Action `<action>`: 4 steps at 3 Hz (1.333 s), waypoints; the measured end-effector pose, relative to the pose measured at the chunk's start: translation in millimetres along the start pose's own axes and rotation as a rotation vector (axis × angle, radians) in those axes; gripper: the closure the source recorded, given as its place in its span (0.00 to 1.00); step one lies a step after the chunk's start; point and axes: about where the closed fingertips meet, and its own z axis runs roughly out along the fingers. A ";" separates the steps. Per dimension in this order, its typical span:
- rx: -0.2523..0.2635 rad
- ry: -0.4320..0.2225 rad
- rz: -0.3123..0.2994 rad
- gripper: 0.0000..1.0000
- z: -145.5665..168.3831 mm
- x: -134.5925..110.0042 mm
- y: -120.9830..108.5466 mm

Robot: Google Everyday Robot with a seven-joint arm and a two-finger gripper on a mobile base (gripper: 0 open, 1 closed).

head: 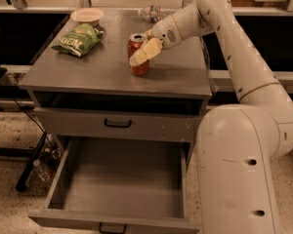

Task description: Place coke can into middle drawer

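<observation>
The red coke can (136, 44) is upright near the middle of the grey cabinet top (88, 74). My gripper (138, 57) reaches in from the right and is closing around the can; one cream finger (145, 51) lies across its front, the other is hidden behind it. I cannot tell whether the can rests on the top or is just off it. The middle drawer (122, 182) is pulled wide open below, its deep flat tray bare and its black handle (111, 226) at the front edge.
A green chip bag (78, 39) and a tan bowl (87, 16) sit at the back left of the top. A clear water bottle (154, 12) lies at the back. The upper drawer (117, 123) is closed. My arm's body (244, 169) stands to the right of the drawers.
</observation>
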 end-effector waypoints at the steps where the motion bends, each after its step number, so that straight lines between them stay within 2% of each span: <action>1: 0.000 0.000 0.000 0.49 0.0 0.0 0.0; 3: 0.000 0.000 0.000 0.97 0.0 0.0 0.0; 4: 0.000 0.000 0.000 1.00 0.0 0.0 0.0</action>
